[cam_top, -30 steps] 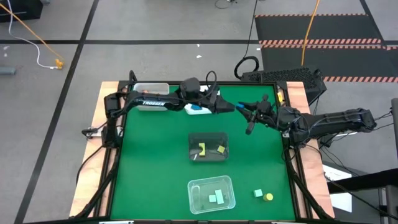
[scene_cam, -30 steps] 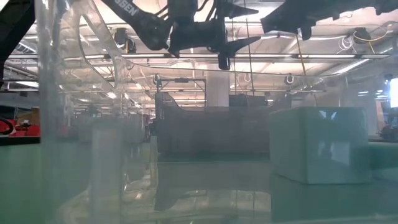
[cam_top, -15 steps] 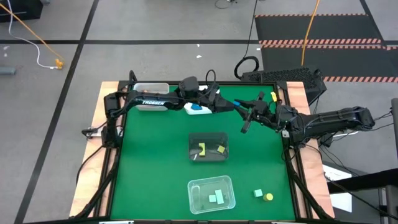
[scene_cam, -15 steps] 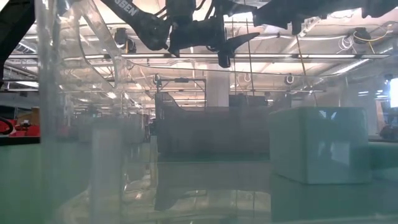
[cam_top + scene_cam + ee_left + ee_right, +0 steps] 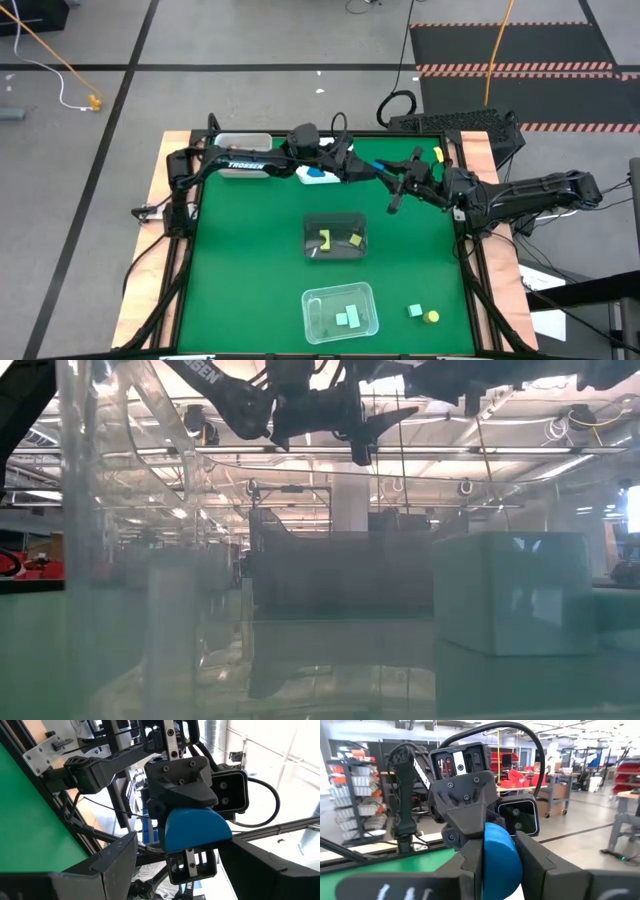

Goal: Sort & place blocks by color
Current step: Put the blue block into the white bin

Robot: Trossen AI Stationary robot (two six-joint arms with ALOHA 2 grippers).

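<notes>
A blue block with one rounded edge (image 5: 501,851) hangs high over the far middle of the green table (image 5: 250,260), where my two grippers meet. My right gripper (image 5: 500,867) comes in from the right and is shut on it. My left gripper (image 5: 177,842) comes in from the left, rolled on its side and open. Its fingers stand above and below the block (image 5: 196,827), with a gap showing at one of them. Yellow blocks (image 5: 325,240) lie in the dark tray and mint green blocks (image 5: 347,318) in the clear near tray. A green block (image 5: 415,312) and a yellow one (image 5: 431,317) rest on the table at near right. My right gripper pinches the blue block's flat face and rounded edge between its two fingers (image 5: 537,862). It comes in about level from the table's right side. The block stands on edge with its rounded edge facing sideways, lifted well clear of the table.
The dark clear tray (image 5: 312,222) stands mid-table and the clear tray (image 5: 308,300) near the front edge. A white tray (image 5: 243,146) and a tray holding blue (image 5: 318,176) sit at the far edge under my left arm. Bare green table lies to the left.
My right gripper has tipped its fingers up a little, still holding the blue block in front of my left gripper.
</notes>
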